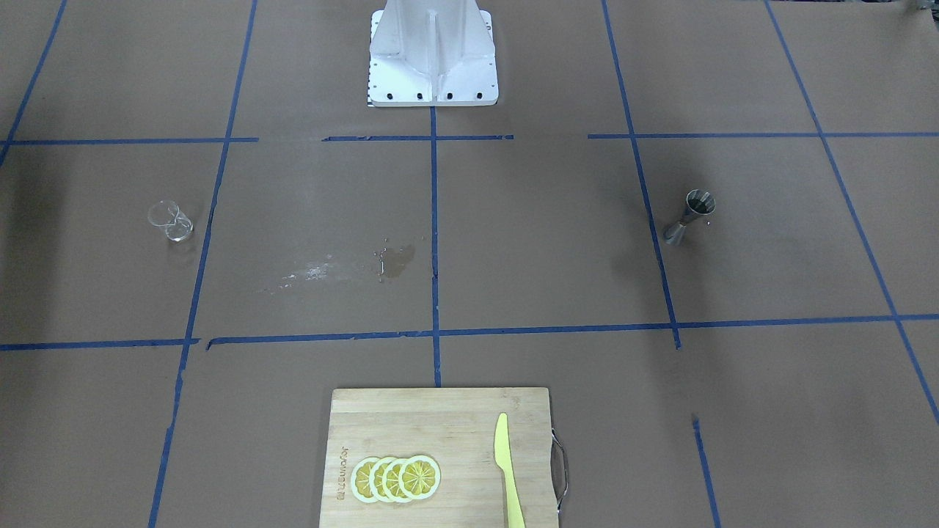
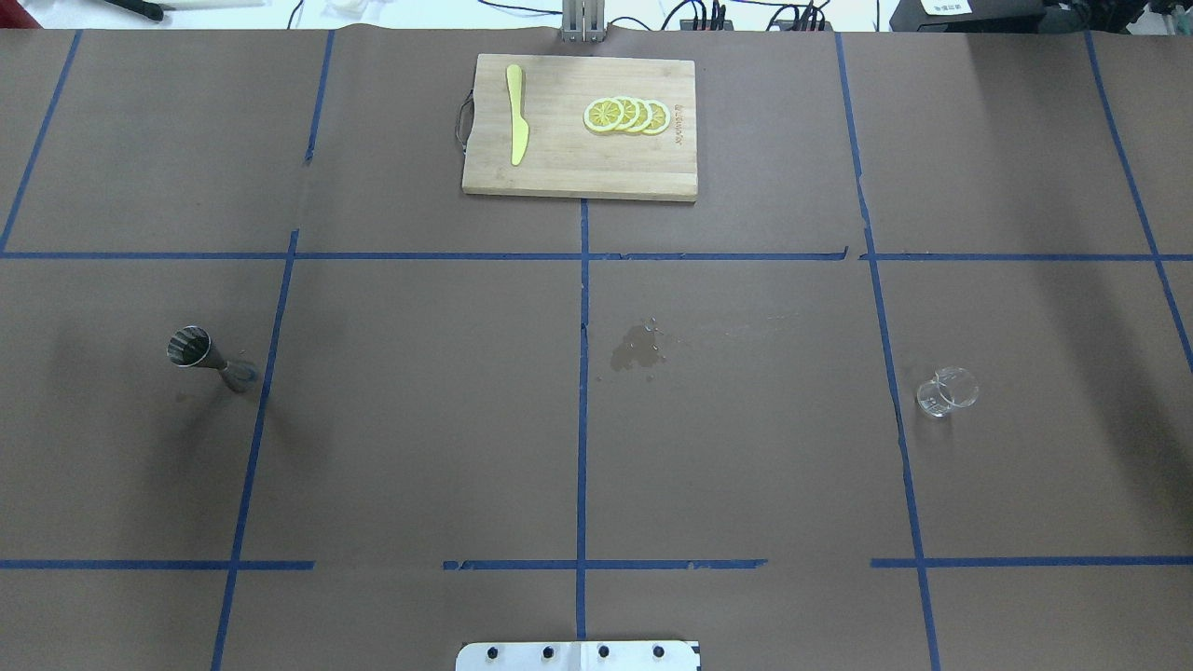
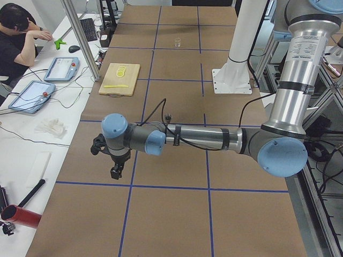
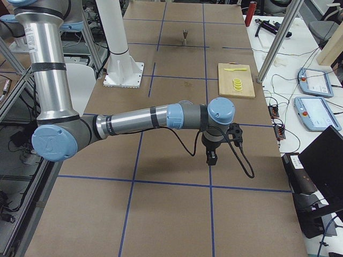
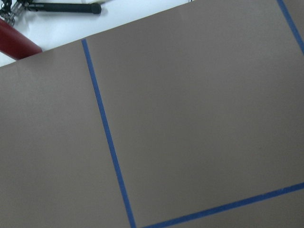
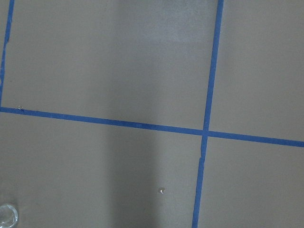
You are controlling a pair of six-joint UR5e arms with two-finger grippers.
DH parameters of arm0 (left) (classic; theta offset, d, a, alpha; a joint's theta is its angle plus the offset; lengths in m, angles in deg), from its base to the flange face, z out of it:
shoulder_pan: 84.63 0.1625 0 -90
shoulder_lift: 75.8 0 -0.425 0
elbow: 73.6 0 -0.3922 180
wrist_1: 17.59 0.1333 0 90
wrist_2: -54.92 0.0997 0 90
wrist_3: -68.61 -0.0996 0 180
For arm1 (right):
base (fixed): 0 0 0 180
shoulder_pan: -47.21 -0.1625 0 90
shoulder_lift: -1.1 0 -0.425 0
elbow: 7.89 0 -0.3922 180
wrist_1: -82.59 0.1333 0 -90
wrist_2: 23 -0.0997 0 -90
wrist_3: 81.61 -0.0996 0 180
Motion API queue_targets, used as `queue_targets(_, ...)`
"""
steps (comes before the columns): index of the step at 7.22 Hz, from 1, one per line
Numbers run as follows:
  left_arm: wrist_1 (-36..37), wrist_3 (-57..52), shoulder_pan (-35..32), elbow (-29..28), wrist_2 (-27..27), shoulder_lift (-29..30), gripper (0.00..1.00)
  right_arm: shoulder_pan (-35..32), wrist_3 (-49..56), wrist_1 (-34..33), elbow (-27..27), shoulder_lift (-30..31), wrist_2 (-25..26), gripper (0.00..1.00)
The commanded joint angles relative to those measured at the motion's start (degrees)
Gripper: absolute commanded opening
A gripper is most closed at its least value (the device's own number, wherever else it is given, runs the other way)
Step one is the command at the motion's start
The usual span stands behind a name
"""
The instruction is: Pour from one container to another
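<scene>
The clear glass cup (image 2: 947, 391) stands upright on the brown table on my right side; it also shows in the front view (image 1: 170, 221) and at the right wrist view's bottom-left corner (image 6: 7, 216). The metal jigger (image 2: 210, 359) stands upright on my left side (image 1: 688, 217). Neither arm appears in the overhead or front views. My left gripper (image 3: 114, 174) hangs over the table's left end, away from the jigger. My right gripper (image 4: 211, 159) hangs over the right end. I cannot tell whether either is open or shut.
A wooden cutting board (image 2: 578, 177) with lemon slices (image 2: 627, 115) and a yellow knife (image 2: 516, 126) lies at the far middle edge. A wet stain (image 2: 637, 349) marks the centre. A person (image 3: 16, 37) sits at a side desk with tablets.
</scene>
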Motion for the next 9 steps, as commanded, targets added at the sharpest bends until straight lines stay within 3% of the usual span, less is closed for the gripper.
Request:
queue_targets(1, -0.1, 0.4, -0.6, 4.5, -0.7, -6.8, 1.00, -0.2, -4.3, 2.6, 0.1, 0.5, -0.5, 1.00)
queue_targets(4, 0.9, 0.8, -0.7, 6.9, -0.5, -7.9, 1.00, -0.7, -5.2, 2.8, 1.5, 2.5, -0.2, 1.00)
queue_targets(7, 10.1, 3.4, -1.3, 11.0, -0.4, -6.9, 1.00, -2.2, -5.1, 2.8, 2.9, 2.5, -0.3, 1.00)
queue_targets(9, 10.3, 5.1, -1.6, 10.7, -0.4, -7.2, 1.00, -2.4, -5.2, 2.8, 2.9, 2.6, -0.3, 1.00)
